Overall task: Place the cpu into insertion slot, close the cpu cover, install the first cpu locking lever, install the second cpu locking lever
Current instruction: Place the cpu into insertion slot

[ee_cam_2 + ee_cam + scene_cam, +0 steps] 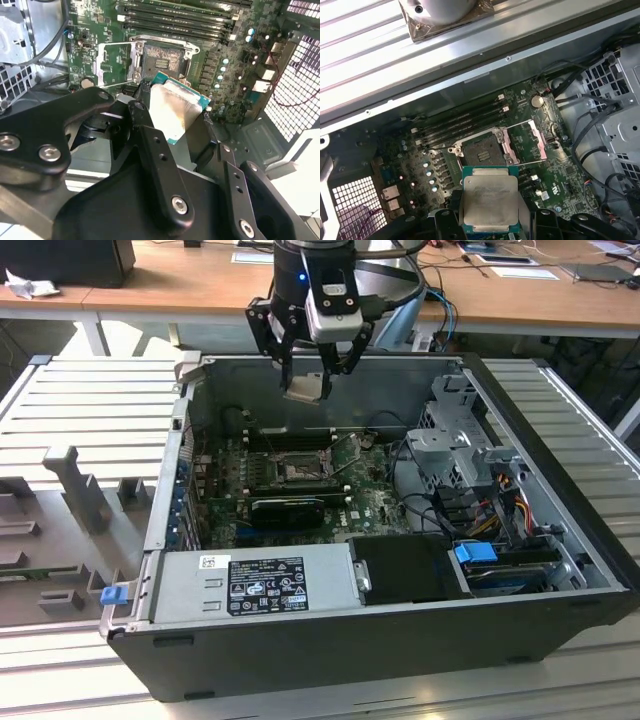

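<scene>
My gripper point(308, 378) hangs above the open computer case point(330, 660), shut on the cpu point(303, 389), a flat square chip with a pale grey metal top. In both wrist views the cpu point(489, 197) point(176, 105) sits clamped by its edges between the black fingers point(146, 131), clearly above the motherboard. Below it the insertion slot point(479, 151) point(162, 60) lies bare. The cpu cover point(526, 142) point(116, 62), a thin metal frame, is swung open beside the slot. I can make out the locking levers.
Memory slots point(455, 125) run along the far side of the socket. A long black card point(288, 508) lies nearer the front, the power supply point(260, 585) fills the front left, and a drive cage point(460, 440) with cables stands on the exterior view's right.
</scene>
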Controlling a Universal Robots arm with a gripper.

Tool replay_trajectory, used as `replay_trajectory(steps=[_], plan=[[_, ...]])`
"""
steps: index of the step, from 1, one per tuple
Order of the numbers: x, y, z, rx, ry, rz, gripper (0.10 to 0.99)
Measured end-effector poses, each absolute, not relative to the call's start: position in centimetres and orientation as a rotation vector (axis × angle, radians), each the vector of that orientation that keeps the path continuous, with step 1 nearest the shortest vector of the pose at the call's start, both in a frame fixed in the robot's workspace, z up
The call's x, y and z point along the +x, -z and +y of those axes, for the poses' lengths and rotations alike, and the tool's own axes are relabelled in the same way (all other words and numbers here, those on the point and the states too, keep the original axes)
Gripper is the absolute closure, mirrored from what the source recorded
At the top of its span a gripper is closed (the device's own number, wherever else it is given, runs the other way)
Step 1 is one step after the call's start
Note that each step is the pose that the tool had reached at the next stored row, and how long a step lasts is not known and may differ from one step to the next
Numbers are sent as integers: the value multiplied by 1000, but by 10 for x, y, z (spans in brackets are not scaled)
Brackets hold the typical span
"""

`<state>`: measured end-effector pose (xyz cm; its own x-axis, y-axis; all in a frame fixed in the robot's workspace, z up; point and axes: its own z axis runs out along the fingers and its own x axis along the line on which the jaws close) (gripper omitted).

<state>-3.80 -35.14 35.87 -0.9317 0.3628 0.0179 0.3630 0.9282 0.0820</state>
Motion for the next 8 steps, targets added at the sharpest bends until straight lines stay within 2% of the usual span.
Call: replay_trajectory(steps=[8], plan=[[-38,-353,-351,-587,127,-3082,561]])
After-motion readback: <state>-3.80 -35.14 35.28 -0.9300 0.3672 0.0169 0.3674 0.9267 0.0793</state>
